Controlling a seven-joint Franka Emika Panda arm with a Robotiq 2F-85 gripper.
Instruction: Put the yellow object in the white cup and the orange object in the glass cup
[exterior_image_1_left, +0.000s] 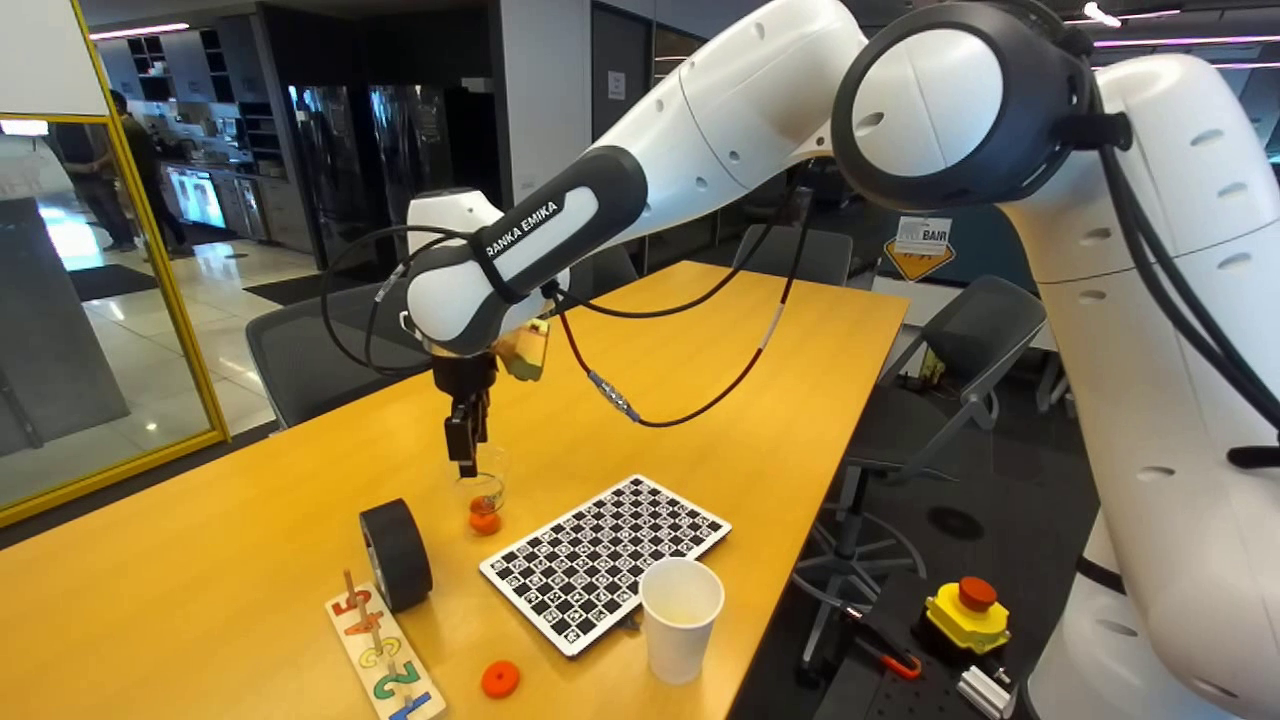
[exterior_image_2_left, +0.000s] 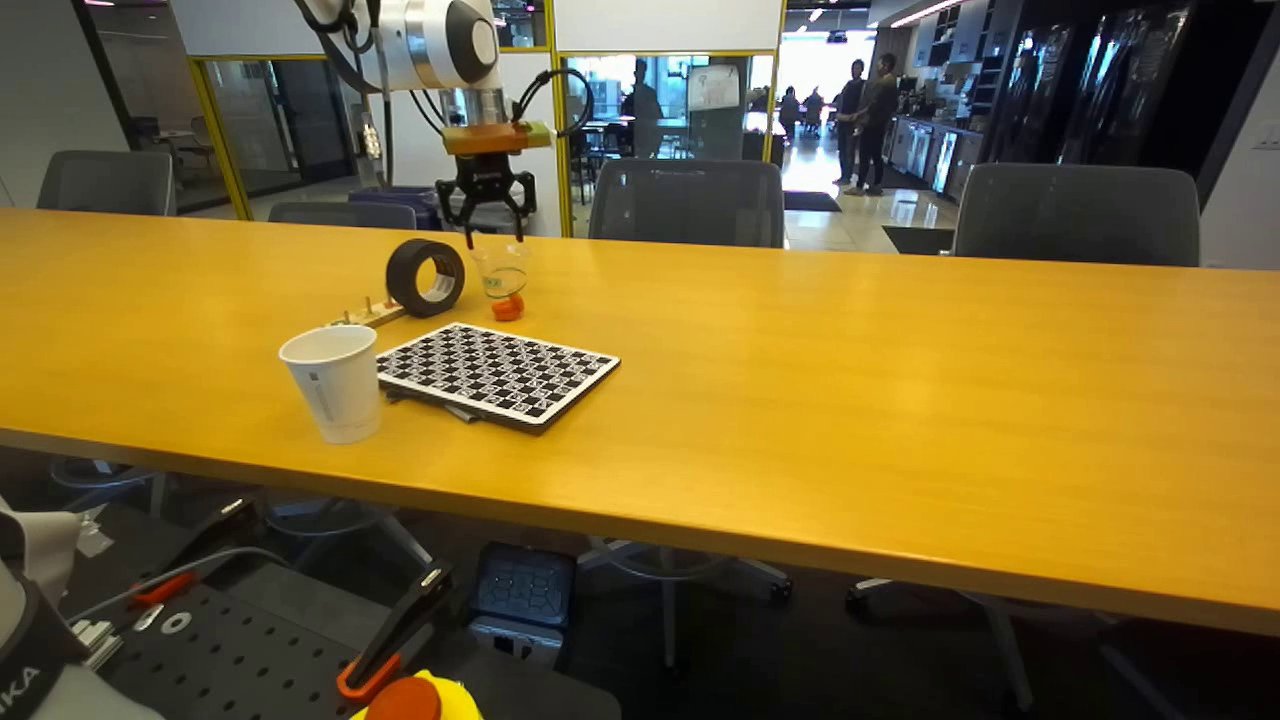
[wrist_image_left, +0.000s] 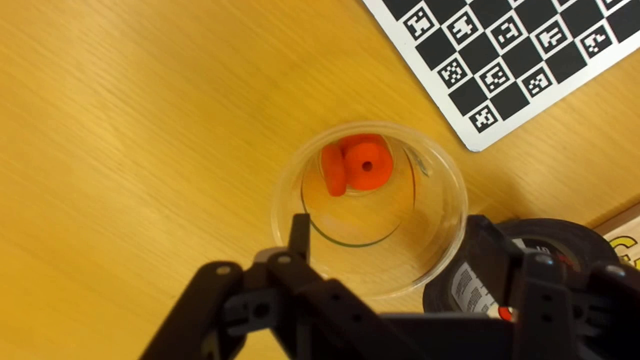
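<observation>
White cup and glass cup stand upright, mouths up.

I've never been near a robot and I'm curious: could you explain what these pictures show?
The big white machine is a robot arm; the black grasping part at its end is the gripper. Two pictures come from cameras standing apart from the robot, the third from a camera on its wrist, looking down. On the table are a white cup, a checkered board, a roll of black tape, a wooden number board and a loose orange disc. A clear cup has orange pieces inside. The gripper is open at that cup's mouth and seems to hold nothing; whether it touches the cup, I can't tell.
</observation>
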